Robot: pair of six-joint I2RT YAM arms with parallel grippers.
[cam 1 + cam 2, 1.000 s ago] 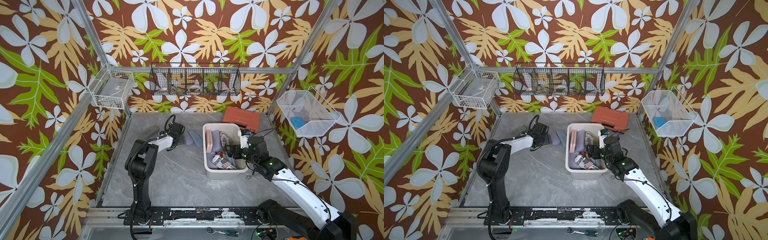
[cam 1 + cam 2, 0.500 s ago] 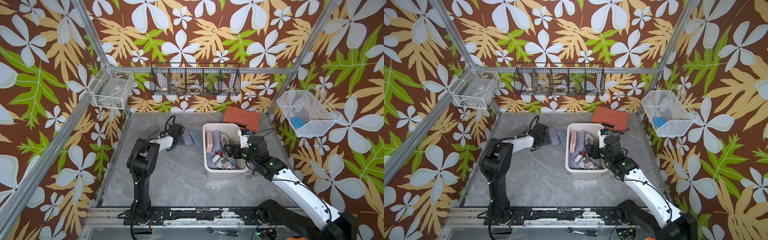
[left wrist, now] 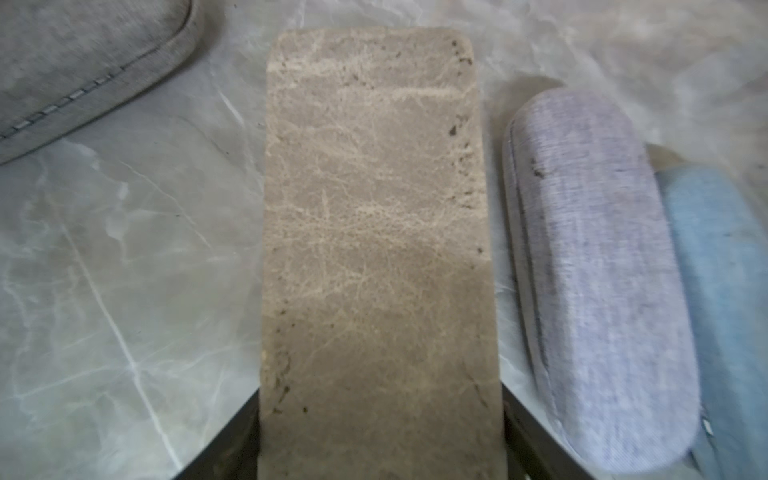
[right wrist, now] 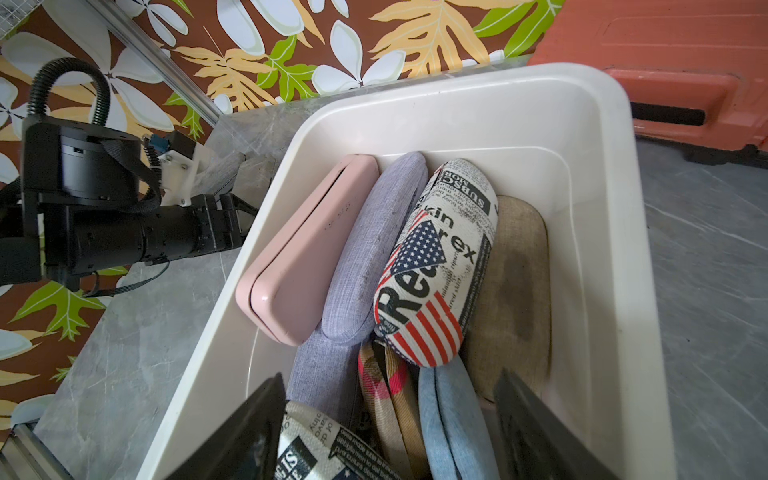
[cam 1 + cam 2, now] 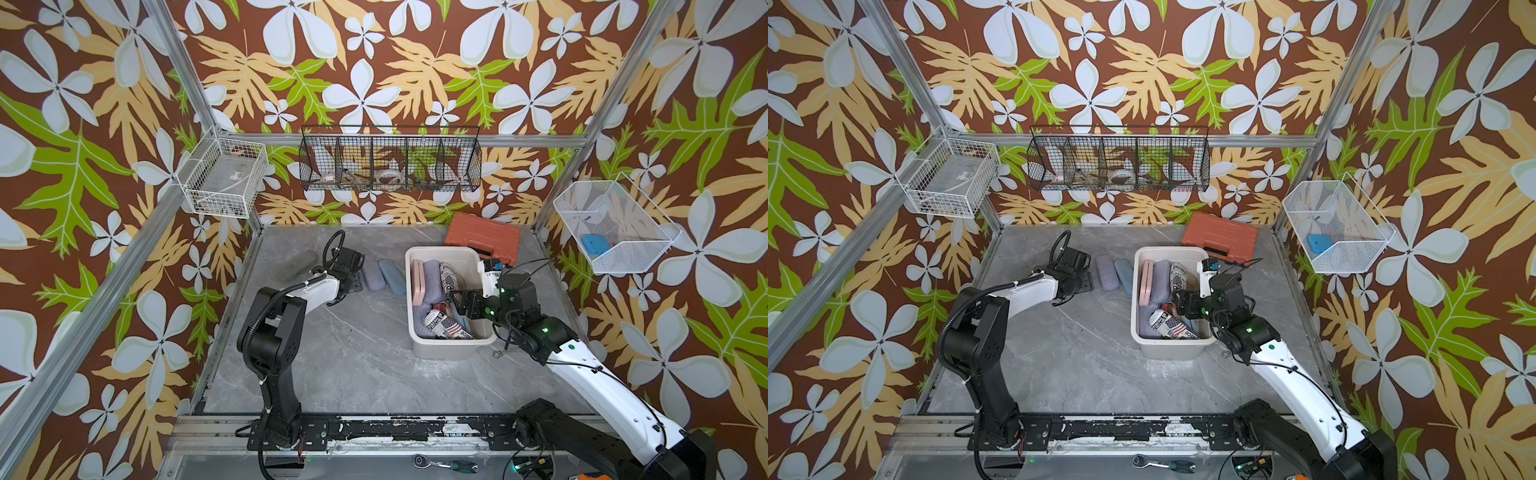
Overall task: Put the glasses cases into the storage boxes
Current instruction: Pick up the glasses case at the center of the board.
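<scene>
**Taupe case clamped at the table, right claw spread over the tub**

At the left claw: down at the grey marble-pattern table, dark fingers closed against both long edges of a flat taupe leather-look case lying on the surface. Close alongside that case, on the tub side, a lavender fabric case, and right next to it a light blue case. In both top views, these two on the table between the claw and the cream-white storage tub. On the taupe case's other side, apart from it, a grey fabric case.

At the right claw: jaws wide apart and gripping nothing, hanging over the tub's interior, just above a beige plaid case and a denim-blue case.

Inside the tub, across the far end: a pink hard case on its edge against the wall, then a second lavender case, a newspaper-print case with flags and a tan woven case. Nearer the claw, another newspaper-print case.

Just beyond the tub's far right corner, on the table, an orange-red ribbed tool case.
</scene>
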